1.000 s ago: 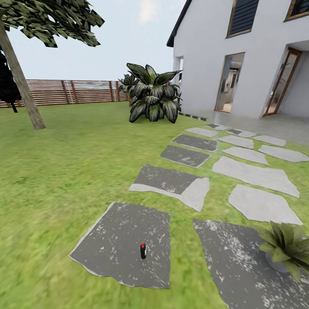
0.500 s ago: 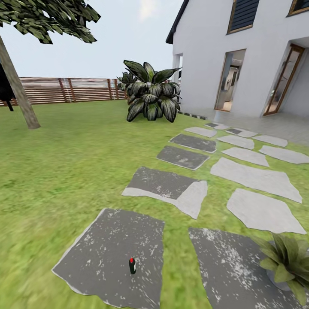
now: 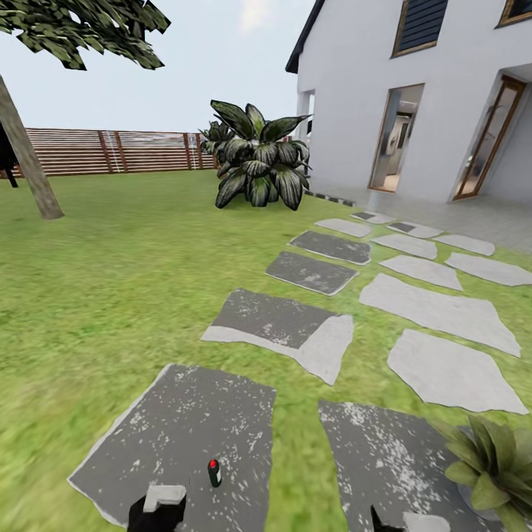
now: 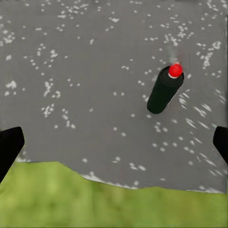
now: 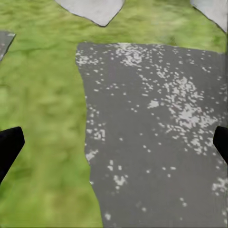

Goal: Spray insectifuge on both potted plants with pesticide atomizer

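The pesticide atomizer (image 3: pixel 214 473) stands upright on a grey paving slab (image 3: pixel 192 421), now nearer as the robot has rolled closer; the left tool (image 3: pixel 164 502) hovers beside it, spread open, ready to grasp.

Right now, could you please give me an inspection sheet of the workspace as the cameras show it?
Surface: dark speckled paving slab set in green lawn.
Job's things: pesticide atomizer upright on that slab, dark bottle with red top; one potted plant at the neighbouring slab's far corner.
Clutter: nothing seen.
Grippers: left gripper open, fingers wide, atomizer ahead, untouched; right gripper open over slab and grass, empty.
Cables: nothing seen.
Surroundings: white house, slatted fence, big leafy bush, tree trunk, paler stepping stones.
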Robot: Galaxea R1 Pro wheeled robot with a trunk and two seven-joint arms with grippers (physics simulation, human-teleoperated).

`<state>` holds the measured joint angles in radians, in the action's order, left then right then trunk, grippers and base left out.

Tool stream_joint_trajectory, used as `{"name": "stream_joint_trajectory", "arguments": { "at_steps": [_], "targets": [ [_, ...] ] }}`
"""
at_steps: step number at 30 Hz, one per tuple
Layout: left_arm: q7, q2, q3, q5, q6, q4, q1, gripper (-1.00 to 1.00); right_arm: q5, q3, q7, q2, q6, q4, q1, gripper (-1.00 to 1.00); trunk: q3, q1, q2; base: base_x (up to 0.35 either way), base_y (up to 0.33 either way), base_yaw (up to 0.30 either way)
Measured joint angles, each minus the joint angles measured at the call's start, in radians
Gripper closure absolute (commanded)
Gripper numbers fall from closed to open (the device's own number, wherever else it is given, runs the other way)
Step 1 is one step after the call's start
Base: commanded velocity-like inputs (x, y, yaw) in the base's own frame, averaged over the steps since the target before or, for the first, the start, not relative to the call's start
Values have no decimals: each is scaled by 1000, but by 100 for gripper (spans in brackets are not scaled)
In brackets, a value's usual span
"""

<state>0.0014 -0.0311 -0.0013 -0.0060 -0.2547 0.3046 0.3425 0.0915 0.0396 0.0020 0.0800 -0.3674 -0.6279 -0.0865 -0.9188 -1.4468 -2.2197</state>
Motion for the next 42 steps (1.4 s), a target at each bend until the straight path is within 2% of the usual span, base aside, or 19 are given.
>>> {"name": "stream_joint_trajectory", "arguments": {
  "at_steps": [5,10,11,13,21,25,37,42],
  "targets": [
    [1,9,-1,0,7,-2,123,-100,-4,-1,0,-1,27,-155,-57,-100,0,0,0,0,0,0],
    [2,13,0,7,8,-1,186,-100,-32,-14,-1,-9,149,-187,-174,-100,0,0,0,0,0,0],
    [3,17,0,8,8,-1,202,-100,-42,-20,-2,-12,194,-190,-213,-100,0,0,0,0,0,0],
    [3,20,0,8,8,-2,217,-100,-48,-23,-2,-14,226,-194,-245,-100,0,0,0,0,0,0],
    [3,22,2,2,-5,-10,214,-100,-54,-26,-2,-14,247,-229,-265,-100,0,0,0,0,-1,0],
    [3,26,2,3,-7,-11,212,-100,-55,-23,0,-6,247,-229,-265,-100,0,0,0,0,-206,0],
    [3,25,3,6,-7,-11,212,-100,-55,-25,0,-5,247,-226,-265,-100,0,0,0,0,-264,0],
    [3,24,3,5,-7,-11,212,-100,-55,-26,-1,-5,246,-226,-265,-100,0,0,0,0,-83,41]
  ]
}}
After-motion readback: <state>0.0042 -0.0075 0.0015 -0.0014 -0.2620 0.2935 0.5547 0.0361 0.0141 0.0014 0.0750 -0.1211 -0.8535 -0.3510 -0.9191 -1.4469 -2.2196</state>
